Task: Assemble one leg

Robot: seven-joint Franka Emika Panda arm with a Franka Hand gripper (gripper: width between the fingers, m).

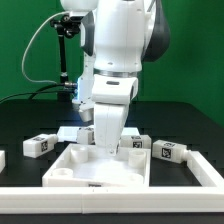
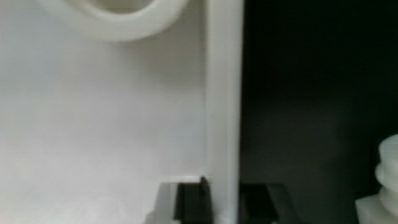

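Observation:
The large white square panel (image 1: 98,172) with raised rims lies on the black table. My gripper (image 1: 104,148) reaches straight down at its far rim. In the wrist view my gripper (image 2: 226,205) straddles the panel's raised rim (image 2: 224,100), one dark finger (image 2: 189,202) on each side and touching it, so it is shut on the rim. A round socket (image 2: 125,18) shows on the panel's face. Several legs lie around the panel: one on the exterior view's left (image 1: 38,145), one behind it (image 1: 87,133), two on the right (image 1: 136,143) (image 1: 166,152). A white rounded part (image 2: 386,178), perhaps a leg, lies beside the rim.
A white bar (image 1: 198,172) runs along the exterior view's right and another white strip (image 1: 40,196) along the front. A black stand with cables (image 1: 66,60) rises behind the arm on the exterior view's left.

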